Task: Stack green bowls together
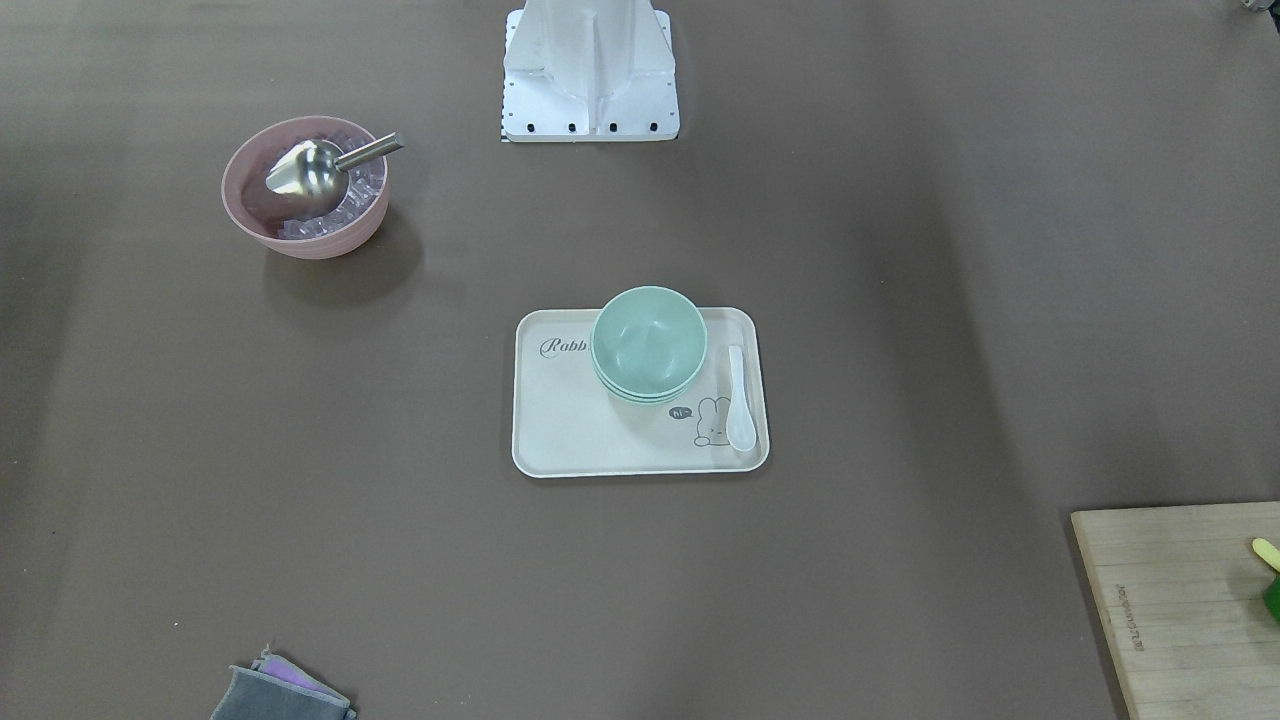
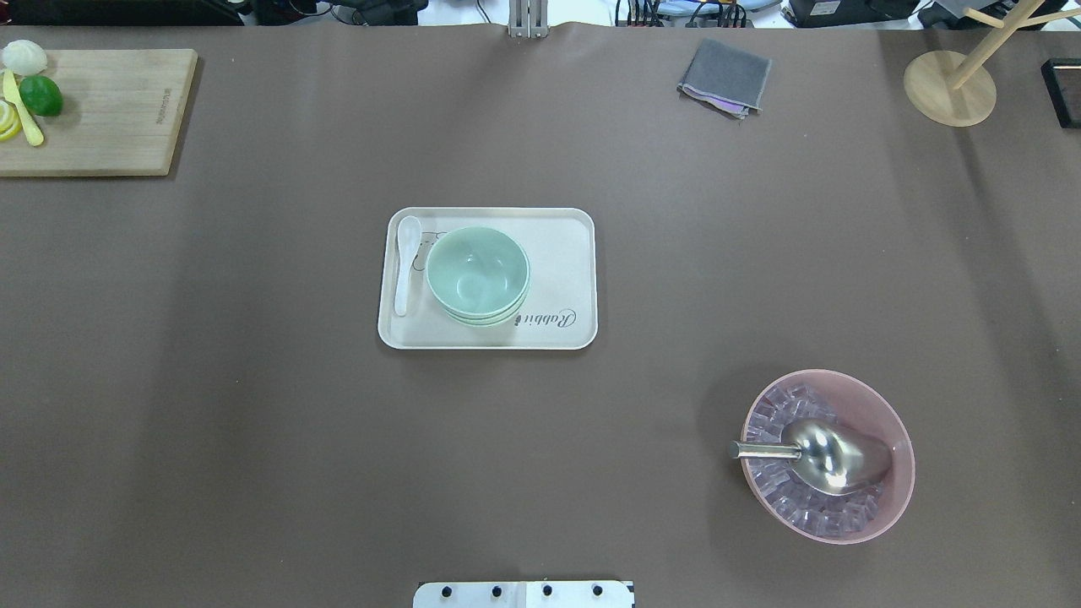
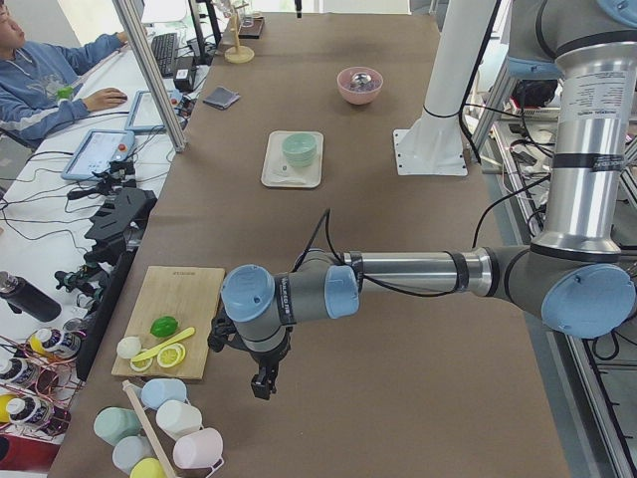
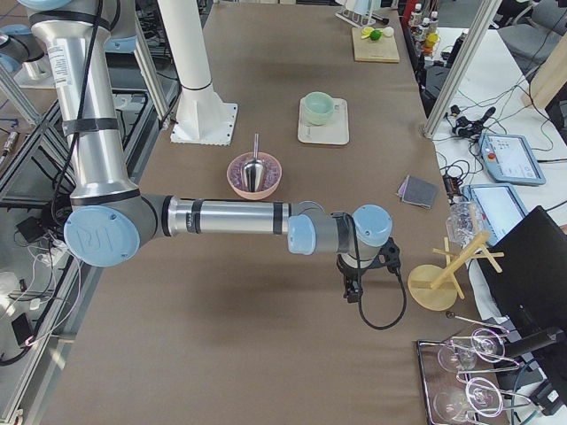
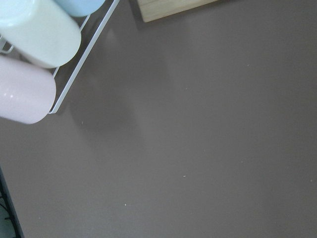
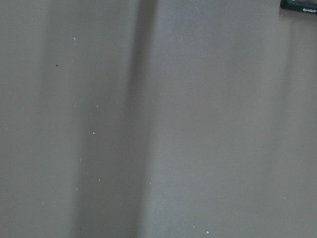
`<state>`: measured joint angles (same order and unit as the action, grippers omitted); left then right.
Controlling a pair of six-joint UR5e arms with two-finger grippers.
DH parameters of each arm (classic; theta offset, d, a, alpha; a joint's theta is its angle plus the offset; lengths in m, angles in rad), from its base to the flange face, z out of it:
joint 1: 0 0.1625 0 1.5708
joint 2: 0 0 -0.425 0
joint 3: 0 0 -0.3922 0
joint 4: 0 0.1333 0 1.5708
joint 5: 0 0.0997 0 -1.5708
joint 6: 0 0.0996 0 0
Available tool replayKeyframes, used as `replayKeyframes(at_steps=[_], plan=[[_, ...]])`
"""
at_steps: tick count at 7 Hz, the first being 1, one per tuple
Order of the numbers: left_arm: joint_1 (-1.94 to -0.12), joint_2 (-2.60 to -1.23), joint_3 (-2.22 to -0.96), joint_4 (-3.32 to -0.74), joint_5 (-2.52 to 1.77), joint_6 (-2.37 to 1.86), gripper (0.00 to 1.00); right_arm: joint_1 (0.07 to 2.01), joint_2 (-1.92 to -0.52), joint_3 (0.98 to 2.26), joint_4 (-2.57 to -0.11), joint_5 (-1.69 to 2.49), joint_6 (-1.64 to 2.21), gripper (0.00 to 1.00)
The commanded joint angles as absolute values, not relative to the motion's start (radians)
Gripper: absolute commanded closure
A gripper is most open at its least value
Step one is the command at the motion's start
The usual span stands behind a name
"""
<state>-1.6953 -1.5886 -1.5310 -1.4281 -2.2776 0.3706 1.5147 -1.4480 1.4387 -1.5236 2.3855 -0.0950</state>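
The green bowls [image 1: 648,345] sit nested in one stack on the cream tray [image 1: 570,440] at the table's middle. The stack also shows in the overhead view [image 2: 478,274], the exterior left view [image 3: 299,149] and the exterior right view [image 4: 318,108]. My left gripper [image 3: 262,384] hangs over the table's left end by the cutting board; it is open. My right gripper [image 4: 353,290] hangs over the right end near the wooden stand; it is open too. Both are far from the bowls and show only in the side views.
A white spoon [image 1: 739,398] lies on the tray beside the stack. A pink bowl [image 2: 878,422] holds ice cubes and a metal scoop [image 2: 823,454]. A cutting board [image 2: 110,118] with lime and lemon, a grey cloth [image 2: 725,76], a wooden stand [image 2: 950,84] and racked cups [image 3: 164,428] sit at the edges.
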Motion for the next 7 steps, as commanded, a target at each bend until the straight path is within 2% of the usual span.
replayKeyframes(at_steps=[1,3,5,7], plan=[[-1.703,-1.578,-1.54,-1.419,-2.279,0.298,0.01,1.52,-1.465,1.443,-1.519,2.384,-0.092,0.0],[-1.706,-1.565,-1.531,-1.414,-2.281,0.298,0.01,1.52,-1.463,1.45,-1.519,2.384,-0.072,0.0],[-1.729,-1.436,-1.6,-1.532,-2.31,0.304,0.01,1.52,-1.46,1.457,-1.519,2.384,-0.048,0.0],[-1.733,-1.413,-1.609,-1.581,-2.316,0.307,0.01,1.52,-1.459,1.457,-1.519,2.384,-0.049,0.0]])
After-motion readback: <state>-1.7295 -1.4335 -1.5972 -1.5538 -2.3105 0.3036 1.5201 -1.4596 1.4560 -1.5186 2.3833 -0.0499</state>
